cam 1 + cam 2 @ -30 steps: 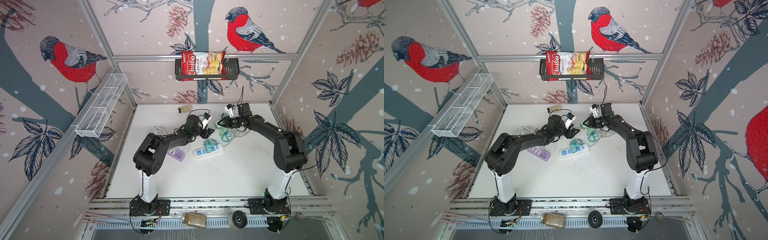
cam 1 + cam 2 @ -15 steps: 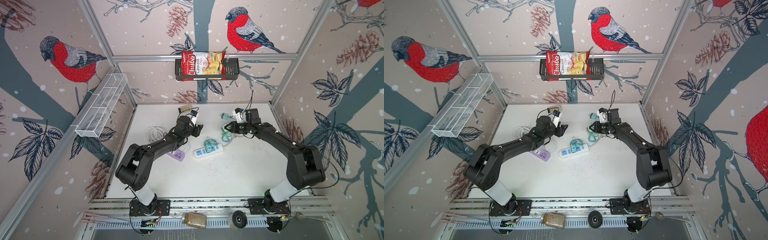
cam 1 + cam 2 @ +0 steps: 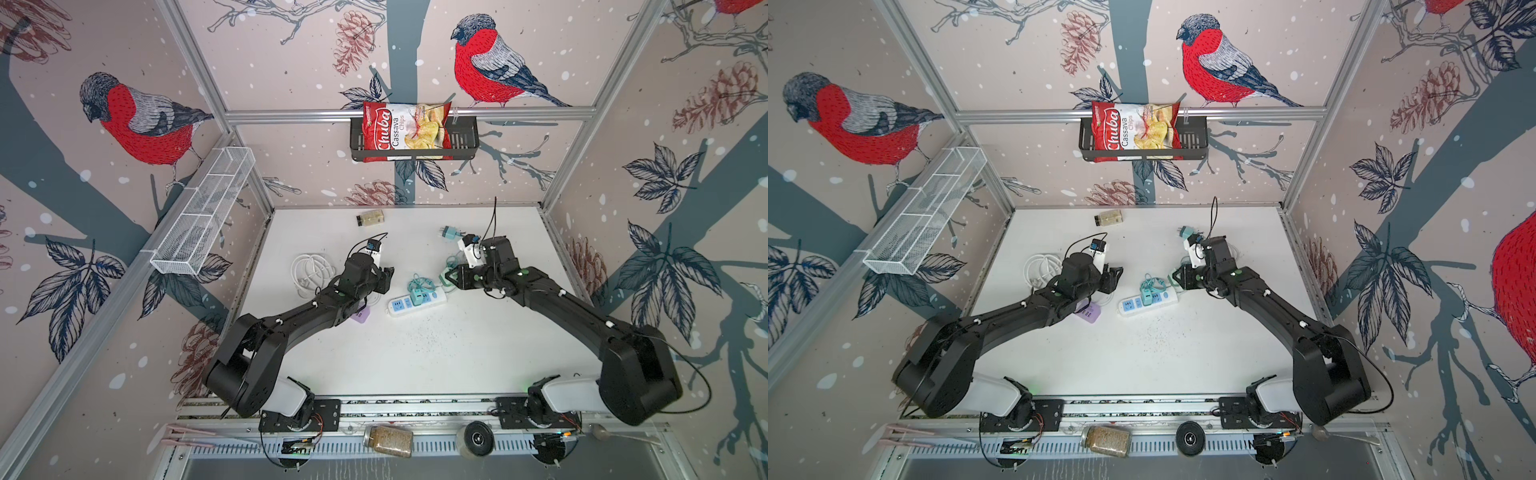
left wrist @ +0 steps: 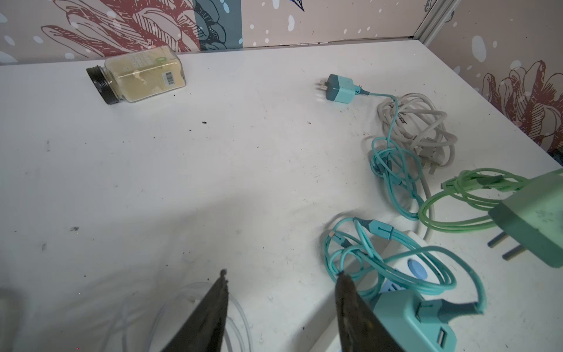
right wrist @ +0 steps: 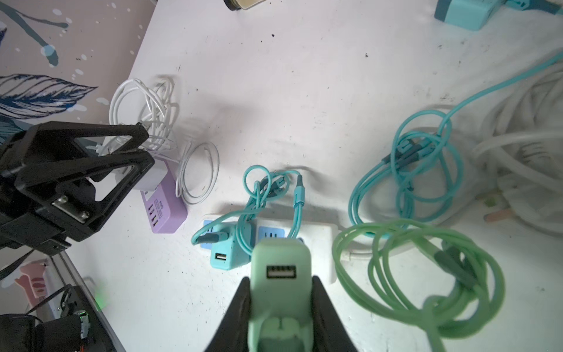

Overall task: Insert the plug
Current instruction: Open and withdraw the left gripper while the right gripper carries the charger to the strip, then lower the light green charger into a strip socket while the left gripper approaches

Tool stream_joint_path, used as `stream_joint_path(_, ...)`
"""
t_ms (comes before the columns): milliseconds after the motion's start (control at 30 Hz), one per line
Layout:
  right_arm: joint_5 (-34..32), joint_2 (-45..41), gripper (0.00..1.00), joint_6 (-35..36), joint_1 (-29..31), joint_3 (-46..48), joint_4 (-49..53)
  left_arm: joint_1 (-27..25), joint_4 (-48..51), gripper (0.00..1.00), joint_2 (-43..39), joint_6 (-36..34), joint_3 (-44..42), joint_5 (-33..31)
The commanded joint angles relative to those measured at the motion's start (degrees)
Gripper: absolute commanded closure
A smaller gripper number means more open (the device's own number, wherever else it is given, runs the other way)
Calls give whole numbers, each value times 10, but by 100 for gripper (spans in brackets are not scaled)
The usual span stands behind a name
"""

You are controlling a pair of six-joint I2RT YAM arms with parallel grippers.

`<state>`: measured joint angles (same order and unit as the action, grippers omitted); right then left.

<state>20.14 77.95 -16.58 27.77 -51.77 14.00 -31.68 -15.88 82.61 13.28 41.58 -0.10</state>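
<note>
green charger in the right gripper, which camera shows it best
Right wrist view: the green charger fills the foreground, clamped in the right gripper. The left wrist view shows its body and prongs at the edge. Both top views show only a tiny patch.

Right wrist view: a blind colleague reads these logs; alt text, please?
The right end effector grips a pale green charger above a white power strip, where a teal charger sits. A purple hub and coiled cables lie nearby.

a clear square jar of pale powder with a black lid point(image 3: 370, 217) lies on its side near the far edge of the bench point(image 3: 415, 357); a red cassava chips bag point(image 3: 405, 131) sits in a black wall basket point(image 3: 464, 142).
</note>
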Motion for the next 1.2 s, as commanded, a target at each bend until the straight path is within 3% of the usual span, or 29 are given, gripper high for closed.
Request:
stream_joint_path(0, -45, -13, 92, -14, 29, 7, -11, -3, -3, 44, -15, 16, -18, -11)
stream_joint_path(300, -85, -42, 92, -8, 105, 20, -17, -7, -26, 45, -39, 35, -73, -10)
stream_joint_path(900, -135, 52, 92, -16, 190, -49, -15, -9, -72, 50, -20, 23, -107, 25)
stream_joint_path(1167, -196, 88, 93, -29, 233, -75, -13, -9, -96, 50, -7, 24, -122, 33)
